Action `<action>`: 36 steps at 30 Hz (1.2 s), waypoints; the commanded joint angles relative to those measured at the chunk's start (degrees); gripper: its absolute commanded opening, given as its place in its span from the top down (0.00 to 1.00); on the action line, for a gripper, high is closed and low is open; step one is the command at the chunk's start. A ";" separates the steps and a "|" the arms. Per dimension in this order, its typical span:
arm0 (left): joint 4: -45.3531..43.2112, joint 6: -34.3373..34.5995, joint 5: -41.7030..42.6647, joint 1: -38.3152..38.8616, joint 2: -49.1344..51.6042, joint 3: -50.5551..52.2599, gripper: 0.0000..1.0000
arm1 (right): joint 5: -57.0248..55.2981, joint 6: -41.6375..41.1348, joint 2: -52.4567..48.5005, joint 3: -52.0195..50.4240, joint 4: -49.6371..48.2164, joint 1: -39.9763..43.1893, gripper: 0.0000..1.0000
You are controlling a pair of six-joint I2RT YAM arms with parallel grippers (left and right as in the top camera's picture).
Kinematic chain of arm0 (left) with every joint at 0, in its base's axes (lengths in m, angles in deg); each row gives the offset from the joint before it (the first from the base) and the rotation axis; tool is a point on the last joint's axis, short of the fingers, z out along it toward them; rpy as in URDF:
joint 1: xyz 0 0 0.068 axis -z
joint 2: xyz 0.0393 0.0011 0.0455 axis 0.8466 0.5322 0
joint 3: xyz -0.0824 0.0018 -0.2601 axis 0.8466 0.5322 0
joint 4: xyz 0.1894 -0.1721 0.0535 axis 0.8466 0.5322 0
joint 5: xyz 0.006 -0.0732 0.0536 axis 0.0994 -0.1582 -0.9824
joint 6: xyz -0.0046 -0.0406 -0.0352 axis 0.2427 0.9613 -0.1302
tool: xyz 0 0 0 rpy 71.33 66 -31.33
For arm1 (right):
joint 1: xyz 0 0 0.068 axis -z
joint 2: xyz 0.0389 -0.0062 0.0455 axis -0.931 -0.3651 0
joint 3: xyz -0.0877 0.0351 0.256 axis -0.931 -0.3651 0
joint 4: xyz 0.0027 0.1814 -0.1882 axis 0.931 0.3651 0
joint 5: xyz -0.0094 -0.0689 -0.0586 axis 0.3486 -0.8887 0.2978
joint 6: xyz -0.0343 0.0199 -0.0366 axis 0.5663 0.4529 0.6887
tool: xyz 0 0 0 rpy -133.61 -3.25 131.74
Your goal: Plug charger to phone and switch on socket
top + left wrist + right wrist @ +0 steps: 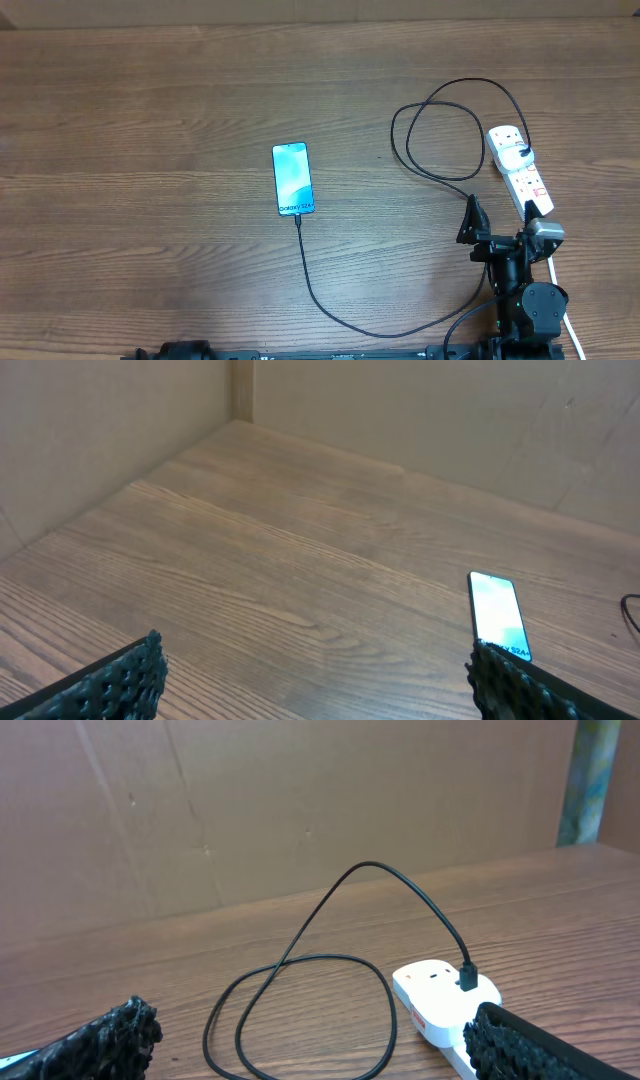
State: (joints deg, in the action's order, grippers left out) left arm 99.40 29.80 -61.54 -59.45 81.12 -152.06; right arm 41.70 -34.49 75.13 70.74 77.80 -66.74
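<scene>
Thin black charger cable looks seated in slim teal phone. Our right gripper is still beside long white power strip; left gripper, right gripper fingers apart.

- matte-black right arm: round, disc-shaped joint housing seen from above, with blocky dark links stacked ahead of it.
- small silver-grey box-shaped module at that arm's wrist end; it's the only light-coloured part on it.
- black left arm: only a dark strip of hardware at the bottom edge, detail too small to tell.
- left gripper: two black fingers, pad faces covered in a knobbly, studded texture with a jagged outline.
- right gripper: matching bumpy black finger pads, rubber-like look; from overhead one reads as a slim tapered black blade.
</scene>
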 commanded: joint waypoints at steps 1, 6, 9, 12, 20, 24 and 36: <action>-0.13 0.61 -0.74 0.13 -0.76 0.07 0.01 | -1.25 1.09 0.52 -0.59 -0.39 0.17 0.00; -0.13 0.61 -0.74 0.13 -0.76 0.07 0.00 | -0.37 1.42 0.52 -0.59 -0.28 0.09 0.00; -0.13 0.61 -0.74 0.11 -0.76 0.07 0.00 | -0.33 2.10 0.52 -0.59 -0.22 0.04 0.00; -0.13 0.61 -0.74 0.13 -0.76 0.04 0.00 | 0.07 2.86 0.09 -0.59 -0.20 0.04 0.00; -0.13 0.61 -0.74 0.13 -0.76 0.07 0.01 | 0.07 2.86 -0.24 -0.59 -0.31 0.04 0.00; -0.13 0.61 -0.74 0.13 -0.76 0.07 0.00 | 0.07 2.86 -0.24 -0.59 -0.31 0.07 0.00; -1.14 1.36 0.31 0.13 -0.76 0.42 0.01 | 0.07 2.86 -0.24 -0.59 -0.31 0.07 0.00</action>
State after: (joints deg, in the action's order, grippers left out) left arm 99.40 29.80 -61.56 -59.45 81.12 -152.06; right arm 41.52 -31.87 75.07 70.74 77.89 -66.76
